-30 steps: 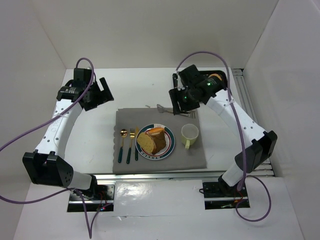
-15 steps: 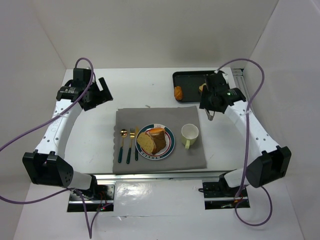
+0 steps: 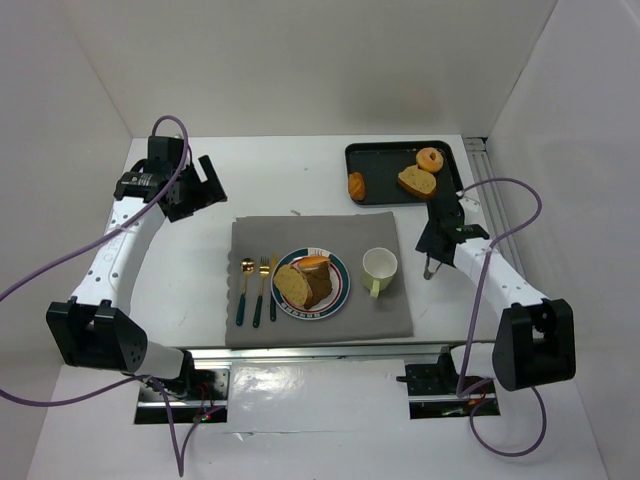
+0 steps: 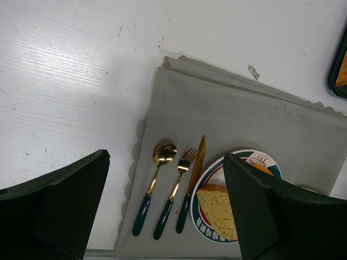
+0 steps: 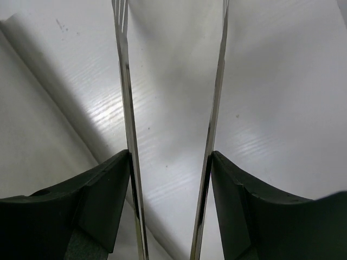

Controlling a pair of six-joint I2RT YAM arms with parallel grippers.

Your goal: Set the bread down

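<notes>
A big bread slice (image 3: 296, 286) and a smaller orange piece (image 3: 315, 262) lie on the striped plate (image 3: 341, 290) on the grey mat; the slice also shows in the left wrist view (image 4: 219, 208). More bread lies in the black tray (image 3: 375, 153): a slice (image 3: 416, 182), a doughnut (image 3: 431, 158) and a small roll (image 3: 356, 186). My right gripper (image 3: 437, 238) is low over the table right of the mat, partly open around metal tongs (image 5: 126, 108) whose arms are spread and empty. My left gripper (image 3: 200, 185) is open and empty, high at the back left.
A pale green cup (image 3: 379, 267) stands on the mat (image 3: 330, 232) right of the plate, close to my right gripper. A spoon (image 3: 245, 290), fork (image 3: 261, 290) and knife (image 3: 272, 288) lie left of the plate. White walls enclose the table.
My right arm has swung from behind the mat, past the tray, down to the table right of the cup, uncovering the tray. The left arm and the plate's bread have not moved.
</notes>
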